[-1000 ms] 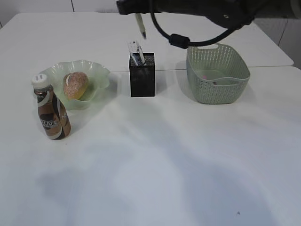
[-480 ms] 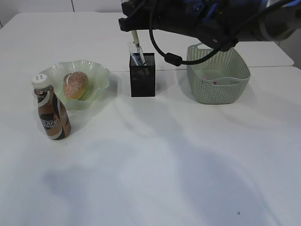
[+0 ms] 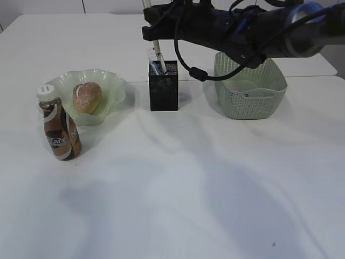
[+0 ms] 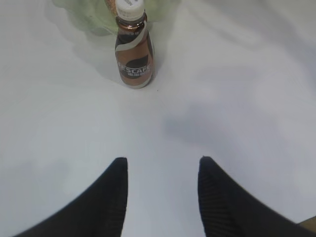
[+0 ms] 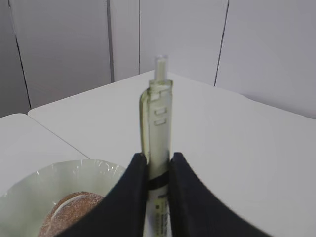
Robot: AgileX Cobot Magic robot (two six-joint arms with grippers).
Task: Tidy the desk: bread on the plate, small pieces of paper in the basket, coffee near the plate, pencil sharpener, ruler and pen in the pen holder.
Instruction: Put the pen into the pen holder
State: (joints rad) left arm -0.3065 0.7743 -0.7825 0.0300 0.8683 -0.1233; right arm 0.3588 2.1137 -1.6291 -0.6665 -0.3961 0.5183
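Observation:
My right gripper (image 3: 152, 27) reaches in from the right and hangs over the black mesh pen holder (image 3: 163, 89). It is shut on a pale translucent pen (image 3: 154, 45) that stands upright, its lower end at the holder's mouth beside a clear ruler (image 3: 159, 58). In the right wrist view the pen (image 5: 157, 113) sticks up between the closed fingers (image 5: 157, 158). The bread (image 3: 86, 97) lies on the green wavy plate (image 3: 116, 86). The coffee bottle (image 3: 59, 127) stands just in front of the plate. My left gripper (image 4: 163, 165) is open and empty above bare table, short of the coffee bottle (image 4: 133, 49).
A grey-green basket (image 3: 249, 102) stands right of the pen holder with small bits on its floor. The right arm's cable (image 3: 197, 70) hangs between holder and basket. The table's far edge runs behind them.
The right arm has come down and slightly right with the pen, from well above the pen holder to its mouth. The left gripper has moved only a little.

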